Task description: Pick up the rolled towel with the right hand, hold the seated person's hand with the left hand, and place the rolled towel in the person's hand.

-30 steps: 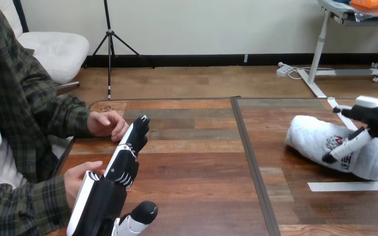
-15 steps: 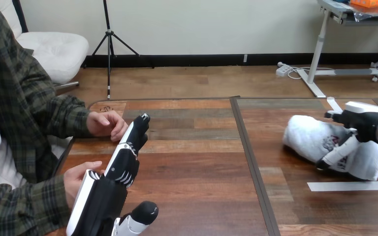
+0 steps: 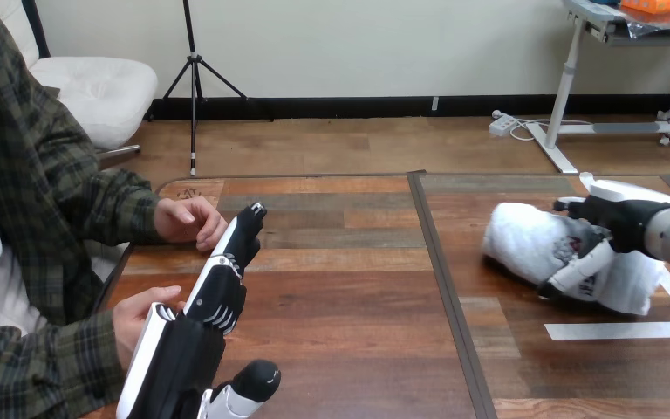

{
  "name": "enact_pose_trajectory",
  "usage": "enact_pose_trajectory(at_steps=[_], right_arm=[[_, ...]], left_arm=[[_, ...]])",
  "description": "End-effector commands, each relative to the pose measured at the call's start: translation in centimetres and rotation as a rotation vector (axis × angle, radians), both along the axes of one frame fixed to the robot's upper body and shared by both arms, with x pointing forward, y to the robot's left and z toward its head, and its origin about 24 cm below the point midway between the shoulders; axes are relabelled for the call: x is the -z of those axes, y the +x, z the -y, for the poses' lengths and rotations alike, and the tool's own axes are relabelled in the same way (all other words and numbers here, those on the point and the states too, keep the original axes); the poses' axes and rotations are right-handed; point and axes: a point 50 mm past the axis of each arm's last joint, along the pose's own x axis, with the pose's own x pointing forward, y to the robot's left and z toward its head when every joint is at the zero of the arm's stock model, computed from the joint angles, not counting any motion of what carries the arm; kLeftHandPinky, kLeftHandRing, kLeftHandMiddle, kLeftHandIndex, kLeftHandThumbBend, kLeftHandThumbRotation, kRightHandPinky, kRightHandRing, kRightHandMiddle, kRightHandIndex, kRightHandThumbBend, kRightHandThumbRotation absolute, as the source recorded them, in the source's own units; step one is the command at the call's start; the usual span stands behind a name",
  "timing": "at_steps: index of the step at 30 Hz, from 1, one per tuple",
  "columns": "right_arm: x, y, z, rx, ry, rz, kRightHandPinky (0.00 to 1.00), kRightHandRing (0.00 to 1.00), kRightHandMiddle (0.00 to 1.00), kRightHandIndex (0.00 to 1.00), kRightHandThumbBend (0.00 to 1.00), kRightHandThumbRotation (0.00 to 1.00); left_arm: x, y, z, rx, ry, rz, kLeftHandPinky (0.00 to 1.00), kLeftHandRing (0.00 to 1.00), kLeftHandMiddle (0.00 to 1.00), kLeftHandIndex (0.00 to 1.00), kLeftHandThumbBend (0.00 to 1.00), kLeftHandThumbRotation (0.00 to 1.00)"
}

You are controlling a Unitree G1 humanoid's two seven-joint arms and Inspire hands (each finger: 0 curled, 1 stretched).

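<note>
White rolled towel [image 3: 523,240] — one (right hand [image 3: 621,218] touching, still open) | person's hands [image 3: 188,218] [image 3: 140,319] — two

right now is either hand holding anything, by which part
The right hand is open against the rolled towel, not gripping it yet, fingers behind, thumb in front. The left hand holds nothing.

The white rolled towel [image 3: 523,244], marked with a dark print, is seen lying slantwise on the surface's right side, touched by the open right robot hand [image 3: 619,218], while the person's far hand [image 3: 188,220] is rested at the left edge.
</note>
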Motion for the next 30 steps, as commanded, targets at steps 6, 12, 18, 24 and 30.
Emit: enact_pose_trajectory(at_steps=[6,12,18,24,30], right_arm=[[0.8,0.5,-2.3,-0.071,0.012,0.026,0.84,0.9,0.92,0.95,1.0,0.39],[1.4,0.4,-2.6,-0.081,-0.009,0.027,0.83,0.88,0.9,0.92,1.0,0.41],[1.9,0.2,-2.8,-0.077,0.008,0.04,0.78,0.81,0.83,0.84,1.0,0.42],[2.4,0.0,-3.0,-0.073,0.019,0.061,0.67,0.69,0.72,0.73,1.0,0.38],[2.6,-0.1,-3.1,-0.071,0.041,0.072,0.56,0.58,0.61,0.6,1.0,0.26]], left_arm=[[-1.6,0.4,0.2,0.006,-0.021,0.068,1.0,0.99,0.99,0.95,0.88,0.78],[-1.6,0.4,0.3,0.004,-0.023,0.073,1.0,0.99,0.99,0.95,0.88,0.79],[-1.7,0.5,0.4,0.006,-0.02,0.079,0.99,0.99,0.99,0.95,0.88,0.79],[-1.7,0.6,0.5,0.006,-0.018,0.084,0.98,0.99,0.99,0.95,0.88,0.79],[-1.7,0.6,0.6,0.011,-0.025,0.086,0.97,0.98,0.98,0.94,0.87,0.79]])
